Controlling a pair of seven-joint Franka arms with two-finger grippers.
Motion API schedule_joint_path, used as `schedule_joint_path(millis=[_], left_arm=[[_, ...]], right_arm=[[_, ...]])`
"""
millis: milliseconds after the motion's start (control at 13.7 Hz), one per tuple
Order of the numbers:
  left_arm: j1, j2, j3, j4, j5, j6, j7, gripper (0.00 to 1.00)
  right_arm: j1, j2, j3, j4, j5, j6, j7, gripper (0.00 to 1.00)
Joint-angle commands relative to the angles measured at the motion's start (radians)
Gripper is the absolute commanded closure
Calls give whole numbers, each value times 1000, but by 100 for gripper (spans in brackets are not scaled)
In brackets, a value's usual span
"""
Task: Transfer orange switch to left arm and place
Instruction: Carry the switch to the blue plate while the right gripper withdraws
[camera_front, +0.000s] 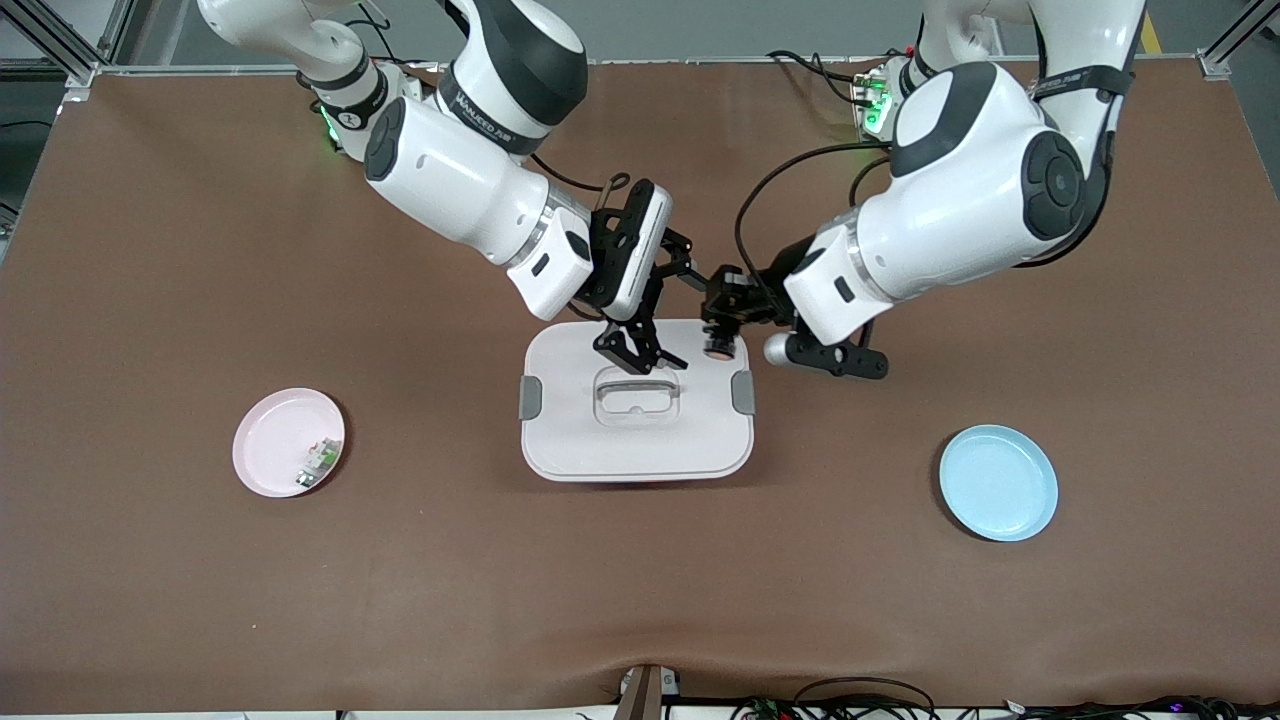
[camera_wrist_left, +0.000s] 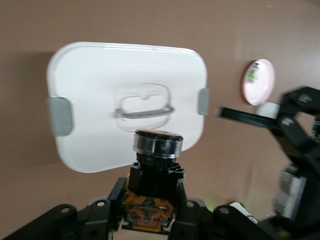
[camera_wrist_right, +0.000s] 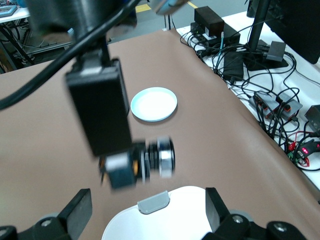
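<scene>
The orange switch (camera_front: 718, 348), a stubby black part with an orange face, hangs over the box's edge toward the robots. My left gripper (camera_front: 722, 322) is shut on its body. In the left wrist view the orange switch (camera_wrist_left: 155, 150) stands between the jaws of the left gripper (camera_wrist_left: 150, 212), above the white box (camera_wrist_left: 125, 90). My right gripper (camera_front: 640, 352) hovers open over the box (camera_front: 636, 440), next to the switch, with nothing in it. From the right wrist, the open right gripper (camera_wrist_right: 148, 210) is just short of the orange switch (camera_wrist_right: 152, 160), with the box (camera_wrist_right: 165, 222) below.
A pink plate (camera_front: 275, 440) with a small white-and-green component (camera_front: 318, 460) lies toward the right arm's end of the table. A blue plate (camera_front: 998, 483) lies toward the left arm's end. Cables and electronics (camera_wrist_right: 260, 75) sit past the table's edge.
</scene>
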Motion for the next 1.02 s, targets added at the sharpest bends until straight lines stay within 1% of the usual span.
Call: schedule_joint_path(millis=[0, 146, 219, 365, 438, 584, 657, 802, 948], left_arm=[[73, -2, -2, -8, 59, -38, -28, 100], [113, 4, 0, -5, 69, -38, -56, 100], [136, 5, 0, -8, 91, -41, -56, 100], [165, 7, 0, -8, 157, -73, -62, 100], [185, 20, 0, -5, 178, -74, -86, 100], [199, 50, 0, 2, 192, -74, -114, 100], [202, 62, 0, 0, 245, -74, -113, 100], [225, 99, -3, -2, 412, -72, -69, 100], [237, 140, -2, 0, 444, -54, 36, 100]], right_arm=[[-16, -15, -12, -79, 10, -26, 2, 0], [-45, -47, -17, -160, 1, -50, 0, 0], [-52, -62, -29, -200, 0, -61, 0, 0], [-53, -95, -79, -283, -2, -102, 4, 0], [-52, -111, -108, -315, -19, -122, 4, 0], [-63, -162, -156, -395, -51, -136, 4, 0], [-78, -188, -173, -433, -65, -144, 4, 0], [-133, -223, -188, -486, -115, -188, 4, 0], [-193, -245, -190, -518, -166, -226, 4, 0]])
